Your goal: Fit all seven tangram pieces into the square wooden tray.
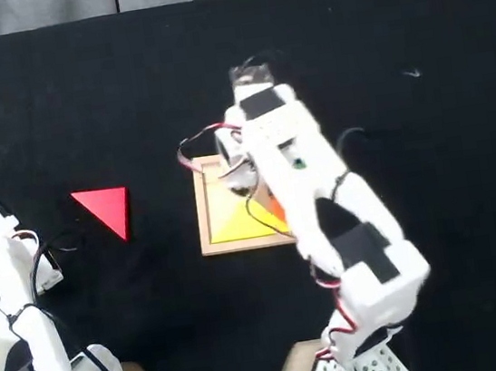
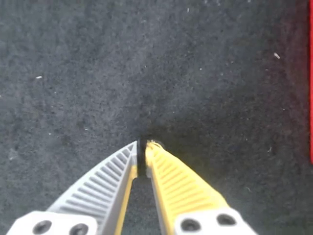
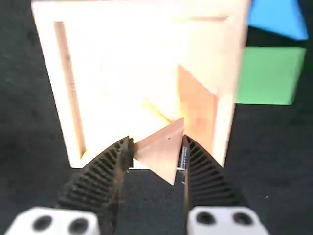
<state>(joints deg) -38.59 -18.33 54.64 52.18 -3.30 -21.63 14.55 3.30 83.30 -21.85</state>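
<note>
Right fingers (image 3: 110, 166) are clamped on a small pale triangle (image 3: 161, 149), held over one edge of the tray (image 3: 46, 73). In the high view the tray sits at frame centre, partly covered by the right arm (image 1: 312, 186). A yellow piece (image 1: 235, 228) and an orange piece (image 3: 195, 110) lie inside it. A green piece (image 3: 269, 76) and a blue piece (image 3: 276, 19) lie on the table just beside the tray. A red triangle (image 1: 105, 209) lies on the table (image 1: 423, 126) left of centre, well apart from the tray. Left fingers (image 2: 181, 181), at the frame's left edge, are closed together on nothing, over the table.
</note>
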